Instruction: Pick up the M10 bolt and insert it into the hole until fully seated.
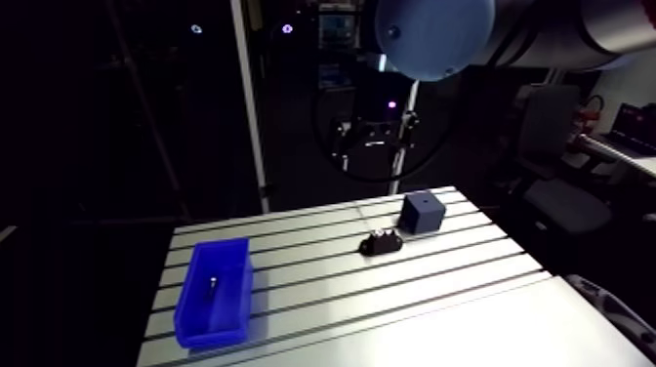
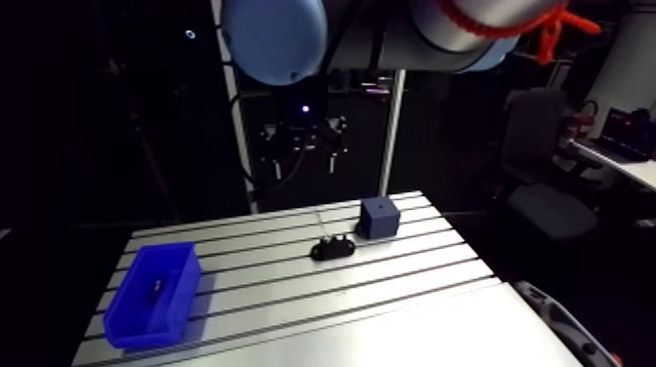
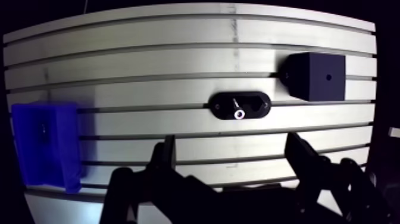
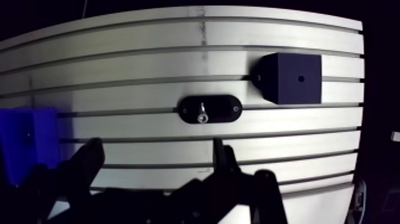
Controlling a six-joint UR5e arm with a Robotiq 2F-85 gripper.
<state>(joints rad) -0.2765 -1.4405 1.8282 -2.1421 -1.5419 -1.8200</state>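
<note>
A black oval holder (image 3: 240, 105) lies mid-table with a silver bolt (image 3: 238, 112) standing in its middle and a small hole on either side. Beyond and to one side of it sits a dark blue cube (image 3: 315, 76) with a small hole in its top face. A blue bin (image 1: 213, 291) at the table's left holds a second small bolt (image 1: 212, 285). My gripper (image 3: 232, 146) hovers high above the table's near side, open, with nothing between its fingers (image 3: 168, 152). The holder lies ahead of the fingers, well below them.
The slotted aluminium table (image 1: 410, 293) runs from the bin on the left to the cube (image 1: 423, 212) at the back right, the holder (image 1: 382, 241) between them. The table's edges drop off into dark on all sides but the near one, which meets a plain white surface.
</note>
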